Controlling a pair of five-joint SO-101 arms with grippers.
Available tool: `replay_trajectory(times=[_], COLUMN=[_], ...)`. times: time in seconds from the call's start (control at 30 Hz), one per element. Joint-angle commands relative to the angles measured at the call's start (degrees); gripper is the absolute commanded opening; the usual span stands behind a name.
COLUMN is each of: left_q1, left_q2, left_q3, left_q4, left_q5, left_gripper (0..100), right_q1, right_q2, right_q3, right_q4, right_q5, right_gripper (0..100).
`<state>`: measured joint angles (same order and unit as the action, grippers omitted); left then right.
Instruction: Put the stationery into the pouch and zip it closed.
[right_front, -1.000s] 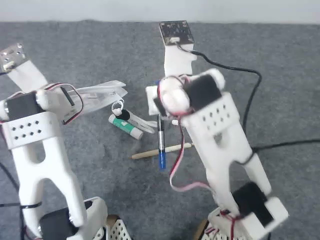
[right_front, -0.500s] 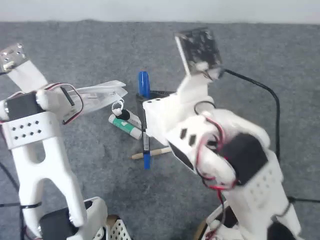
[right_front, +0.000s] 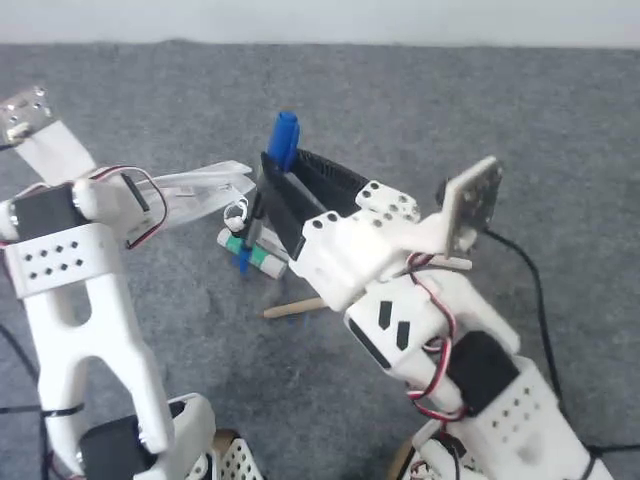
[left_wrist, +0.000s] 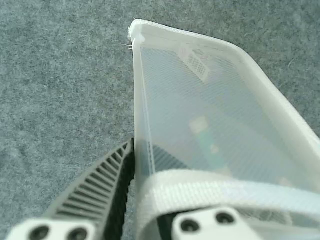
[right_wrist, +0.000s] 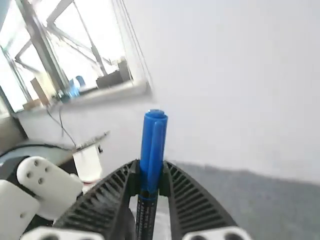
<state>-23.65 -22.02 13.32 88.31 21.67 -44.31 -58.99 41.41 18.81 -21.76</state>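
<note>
Firmly clamped between the right gripper's (right_wrist: 150, 165) ribbed black jaws, slim blue marker (right_wrist: 153, 132), its tip near a green-and-white glue stick (right_front: 256, 256) and a thin wooden stick (right_front: 294, 308), translucent mesh pouch (left_wrist: 210, 125) pinched in the left gripper (left_wrist: 145, 162) just beside, fuzzy grey carpet (right_front: 500, 110) underneath, white wall (right_wrist: 240, 75) and window (right_wrist: 65, 45) beyond.

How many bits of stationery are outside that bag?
5: a blue pen in the right gripper, a green-and-white stick on the mat by the pouch, a black-and-white piece right beside it, a wooden stick nearby, a pale stick partly behind the right gripper. More may be hidden.
</note>
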Motion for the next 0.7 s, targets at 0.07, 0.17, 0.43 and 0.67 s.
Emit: replay_trajectory(times=[0.07,0.17,0.43,0.67], left_q1=[-0.09,-0.09,-0.09,-0.09], left_q2=[-0.44,-0.35,-0.35,-0.35], left_q3=[-0.31,-0.31,-0.31,-0.31], left_q4=[-1.32,-1.32,-1.32,-1.32], left_q5=[0.35,0.35,0.35,0.35], left_gripper=[1,1,1,1], right_q1=[-0.31,-0.31,-0.31,-0.31], right_q2=[-2.24,-2.07,9.45,25.71], right_q3=[9.67,13.45,14.07,14.07], right_q4=[-26.15,-34.86,-50.07,-67.12], right_q5=[0.88,0.88,6.59,10.37], right_gripper=[0.6,0.6,0.6,0.6])
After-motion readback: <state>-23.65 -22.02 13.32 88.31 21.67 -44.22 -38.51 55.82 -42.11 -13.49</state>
